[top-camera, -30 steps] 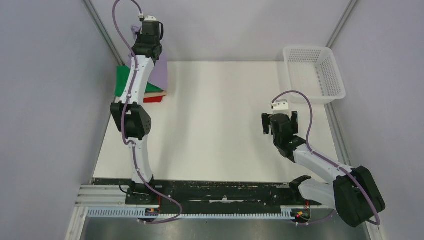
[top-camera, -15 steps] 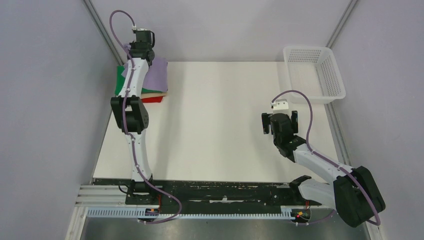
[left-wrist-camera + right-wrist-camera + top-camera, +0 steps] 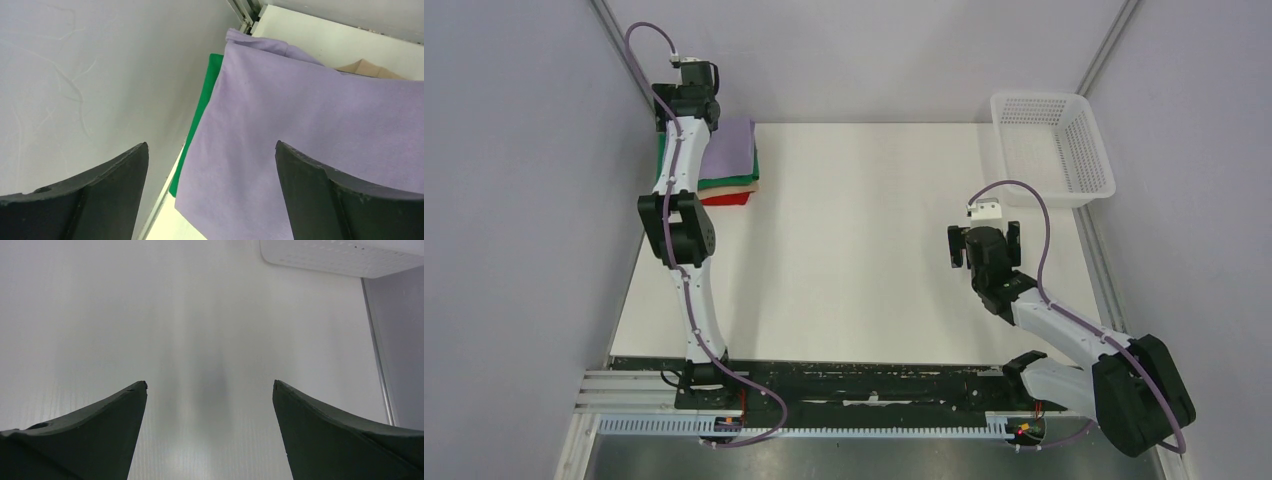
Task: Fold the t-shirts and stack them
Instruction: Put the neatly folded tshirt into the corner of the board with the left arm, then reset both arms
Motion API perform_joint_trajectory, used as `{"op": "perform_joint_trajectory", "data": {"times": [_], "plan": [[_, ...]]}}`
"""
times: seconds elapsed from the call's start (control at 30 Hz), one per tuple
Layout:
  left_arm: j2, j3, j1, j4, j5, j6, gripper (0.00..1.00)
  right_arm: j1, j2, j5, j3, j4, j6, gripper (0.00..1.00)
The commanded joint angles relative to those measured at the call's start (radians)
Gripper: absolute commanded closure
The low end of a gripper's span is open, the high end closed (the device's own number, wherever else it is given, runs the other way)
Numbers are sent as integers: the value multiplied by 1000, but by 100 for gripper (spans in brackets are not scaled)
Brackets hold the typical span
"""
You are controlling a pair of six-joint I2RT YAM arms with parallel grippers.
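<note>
four folded tees (image 3: 730,176) sit stacked at the table's (image 3: 874,230) far left corner: purple tee (image 3: 730,148) on top, then green (image 3: 742,182), beige (image 3: 732,189), red (image 3: 726,199). we see the left claw (image 3: 211,146) spread wide above the purple tee, holding nothing. the right claw (image 3: 210,384), also wide and empty, hangs over the table, the basket (image 3: 1092,152) beyond it.
</note>
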Motion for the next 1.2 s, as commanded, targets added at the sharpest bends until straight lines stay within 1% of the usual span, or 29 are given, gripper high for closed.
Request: {"op": "perform_joint_trajectory", "data": {"times": [0.0, 0.2, 0.27, 0.37, 0.5, 0.6, 0.67, 0.7, 0.83, 0.9, 1.0, 1.07, 1.17], "plan": [[-70, 7, 3, 17, -9, -53, 0, -1, -30, 21, 36, 6, 4, 2], [-111, -26, 4, -14, 77, -91, 0, -1, -58, 21, 30, -1, 19, 2], [-135, -56, 4, -25, 144, -161, 0, -1, -66, 20, 27, -1, 23, 2], [-197, -120, 4, -30, 326, -240, 0, -1, -78, 19, 28, -3, 33, 2], [-321, -235, -1, 35, 559, -362, 0, -1, -96, 23, 30, -20, 52, 2], [-471, -436, -18, 188, 716, -448, 0, 0, -117, 1, 25, -20, 53, 2], [-597, -613, -44, 325, 741, -498, 0, -1, -137, -19, 19, -13, 55, 2], [-665, -708, -79, 389, 739, -513, 0, -1, -149, -24, 13, -6, 58, 2], [-918, -1100, -190, 591, 714, -521, 0, -1, -209, -25, -32, 20, 103, 2], [-1049, -1276, -240, 663, 694, -530, 0, 0, -251, -19, -63, 23, 137, 2], [-1179, -1495, -305, 732, 686, -565, 0, -2, -330, -22, -163, 93, 159, 2], [-1228, -1594, -332, 738, 690, -584, 0, -1, -380, -32, -214, 121, 160, 2], [-1260, -1699, -338, 763, 713, -635, 0, -1, -420, -42, -263, 138, 160, 2]]}}
